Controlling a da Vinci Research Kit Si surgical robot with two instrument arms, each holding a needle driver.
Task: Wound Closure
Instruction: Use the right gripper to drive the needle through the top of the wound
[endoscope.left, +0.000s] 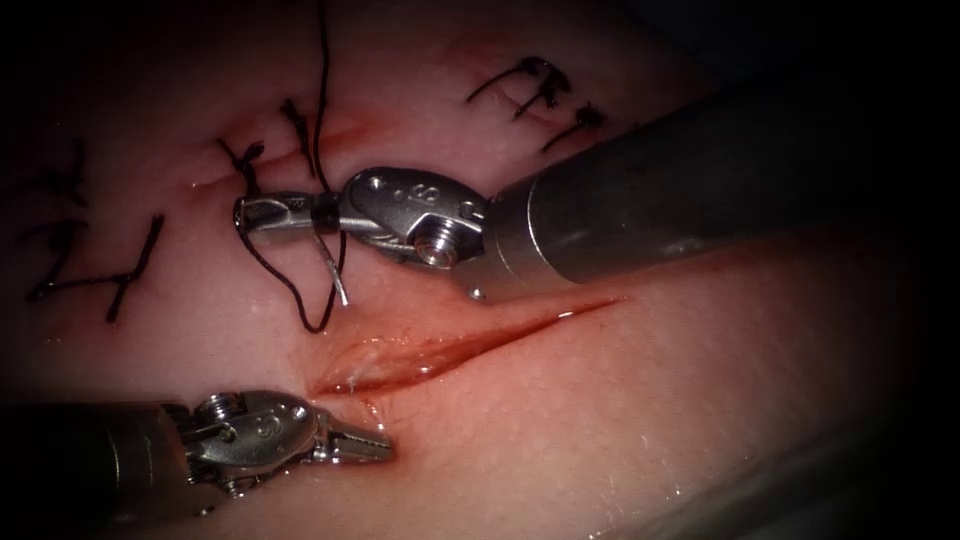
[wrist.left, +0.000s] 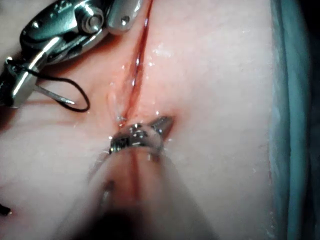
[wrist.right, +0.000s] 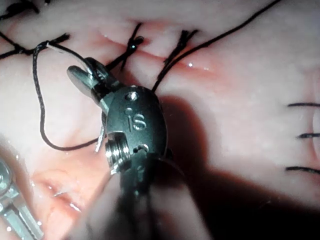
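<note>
Above the open cut (endoscope.left: 450, 350), clear of the tissue (endoscope.left: 640, 420), the needle (endoscope.left: 332, 272) hangs from the right gripper (endoscope.left: 270, 215) – clenched around its middle, tip downward. Left gripper (endoscope.left: 360, 445) rests clenched and empty at the cut's near lip – probably waiting.

Surroundings mostly dark: the endoscope view falls off to black at its edges, with light concentrated at centre. A pale blue-green drape (wrist.left: 292, 100) lies along one border of the lit field in the left wrist view, folded in soft ridges. Hard directional light throws a deep shadow (wrist.right: 240, 190).
</note>
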